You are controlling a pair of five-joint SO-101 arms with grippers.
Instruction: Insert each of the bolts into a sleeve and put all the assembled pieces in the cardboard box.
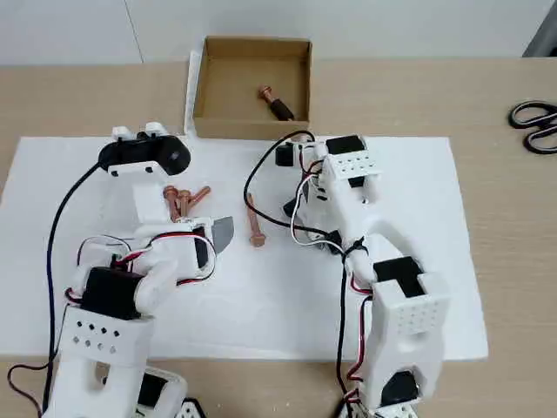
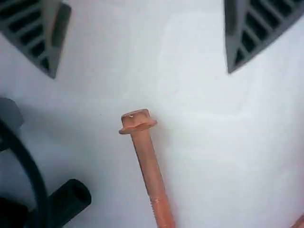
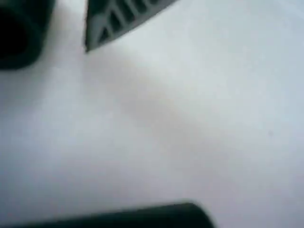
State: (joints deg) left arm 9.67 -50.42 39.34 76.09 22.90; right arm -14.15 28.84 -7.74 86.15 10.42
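Observation:
The cardboard box (image 1: 202,87) stands at the back and holds one bolt set in a black sleeve (image 1: 275,104). A loose copper bolt (image 1: 255,221) (image 2: 145,161) lies on the white sheet, its head toward my open left gripper (image 2: 140,73), whose grey fingers (image 1: 222,233) straddle bare sheet just short of it. Three more bolts (image 1: 184,201) lie in a cluster by the left arm. A black sleeve (image 2: 69,199) (image 3: 19,28) lies beside the right arm's cable. My right gripper (image 1: 296,205) hangs low over the sheet, one grey finger (image 3: 118,19) next to that sleeve, nothing held.
The white sheet (image 1: 261,296) covers the middle of the wooden table. A black cable (image 1: 252,183) loops across the sheet near the single bolt. Scissors (image 1: 535,122) lie at the far right edge. A dark blurred shape (image 3: 118,216) sits close to the right wrist camera.

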